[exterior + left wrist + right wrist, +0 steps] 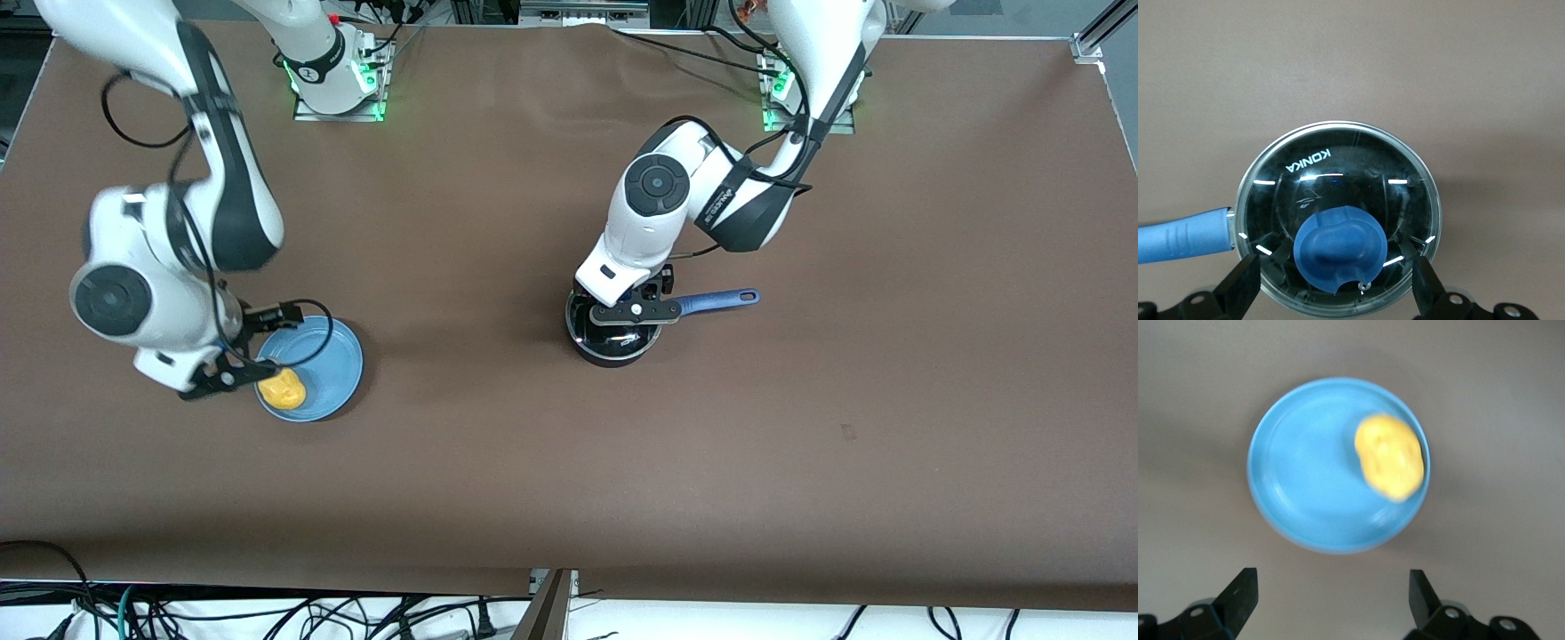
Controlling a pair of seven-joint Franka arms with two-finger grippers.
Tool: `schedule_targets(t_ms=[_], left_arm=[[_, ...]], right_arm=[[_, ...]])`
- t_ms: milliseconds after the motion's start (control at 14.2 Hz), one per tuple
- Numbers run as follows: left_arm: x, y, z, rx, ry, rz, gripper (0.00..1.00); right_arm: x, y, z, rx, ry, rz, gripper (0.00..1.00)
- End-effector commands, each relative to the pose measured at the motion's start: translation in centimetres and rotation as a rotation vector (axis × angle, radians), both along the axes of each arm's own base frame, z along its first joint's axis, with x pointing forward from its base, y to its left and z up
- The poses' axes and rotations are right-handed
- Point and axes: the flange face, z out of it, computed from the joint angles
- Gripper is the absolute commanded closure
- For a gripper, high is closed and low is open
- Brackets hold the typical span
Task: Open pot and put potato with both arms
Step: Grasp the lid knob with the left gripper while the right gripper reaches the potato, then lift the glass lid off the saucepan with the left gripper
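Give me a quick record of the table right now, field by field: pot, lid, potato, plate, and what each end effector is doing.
pot: black pot with blue handle, toward the left arm's end of the table
lid: glass lid with blue knob, on the pot
potato: yellow potato lying on the plate near its rim
plate: blue plate, toward the right arm's end of the table
left end effector: open, over the lid, fingers either side of the knob
right end effector: open, over the plate
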Motion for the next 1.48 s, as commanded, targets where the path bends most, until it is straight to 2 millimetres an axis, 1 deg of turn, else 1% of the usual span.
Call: schedule_targets(t_ms=[0,71,212,423,564,705,846,1058,1128,1199,1269,1340,1410], left_arm=[[-0.8,0.1,-0.4,0.0,-0.032,0.005,0.0],[-0.8,0.1,-0.8,0.001,-0.033,0.003,0.0],[-0.6,0.0,-1.5,0.021,-0.061,-0.02,0.0],[-0.1,-0.2,-2.5,0.004,-0.077,0.005,0.0],[-0.2,-0.3,-3.1,0.007,-0.069,0.025,0.0],[-0.1,-0.2,-3.2,0.008,-0.068,0.03,0.0],[-0.1,-0.2,-3.2,0.008,-0.068,0.031,0.0],[0.0,-0.2,-3.2,0.008,-0.068,0.034,0.0],[0.1,-0.2,-3.2,0.007,-0.069,0.034,0.0],[0.1,-0.2,-3.2,0.008,-0.067,0.034,0.0],[0.2,-0.1,-3.4,0.01,-0.065,0.036,0.02],[0.2,-0.1,-3.3,0.014,-0.069,0.031,0.08],[0.2,-0.1,-3.2,0.018,-0.073,0.026,0.16]], right_arm=[[1.8,-0.2,-5.4,0.02,-0.026,0.173,0.0],[2.1,0.0,-7.0,0.018,-0.036,0.186,0.0],[2.5,0.0,-8.9,0.016,-0.05,0.262,0.0],[3.0,-0.5,-10.4,0.021,-0.083,0.349,0.0],[3.4,-1.4,-11.0,0.025,-0.106,0.401,0.0],[3.6,-1.9,-11.4,0.028,-0.116,0.421,0.0],[3.5,-3.3,-11.7,0.029,-0.11,0.399,0.0],[3.3,-3.5,-12.3,0.036,-0.098,0.376,0.0],[3.2,-3.5,-12.5,0.042,-0.094,0.363,0.02],[3.1,-3.6,-12.6,0.052,-0.093,0.349,0.11],[3.1,-3.6,-12.6,0.056,-0.091,0.344,0.24],[3.1,-3.6,-12.7,0.057,-0.09,0.343,0.38],[3.1,-3.6,-12.6,0.061,-0.092,0.341,0.49]])
